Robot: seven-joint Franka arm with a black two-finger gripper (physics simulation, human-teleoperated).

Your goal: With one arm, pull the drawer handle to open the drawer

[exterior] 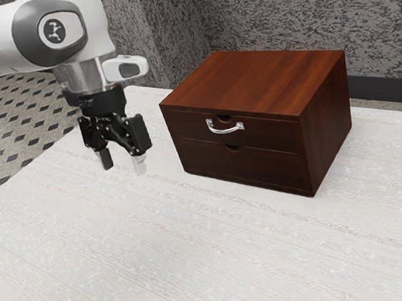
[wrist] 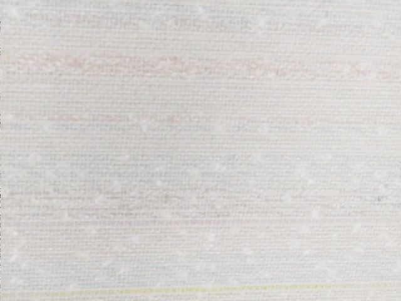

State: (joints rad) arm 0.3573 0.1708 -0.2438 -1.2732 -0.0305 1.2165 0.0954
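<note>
- Drawer handle (exterior: 225,126): small silver bar, sits right of centre in the frame, mounted on the front of the upper drawer (exterior: 256,132). A half-round notch is cut in the wood just above it.
- Upper drawer front is flush with the cabinet face; reads as closed.
- Lower drawer (exterior: 249,164) is directly beneath, with its own small notch at the top edge. It is also flush.
- Cabinet (exterior: 269,78): dark reddish wood box with a flat top. It stands on the table (exterior: 198,258) in the upper right part of the frame, drawer fronts angled toward the lower left.
- Gripper (exterior: 123,164): black, at the frame's left, near the cabinet's front corner but apart from it. It is well short of the handle.
- Fingers (exterior: 139,164) point down and stand apart, with nothing between them. Tips hang above the tabletop, not touching.
- White arm enters from the upper left corner of the frame.
- Wrist view: pale, woven-looking table surface (wrist: 200,150) under the hand.
- Background: grey speckled wall (exterior: 301,3) and diamond-patterned floor (exterior: 11,120) at the far left.
</note>
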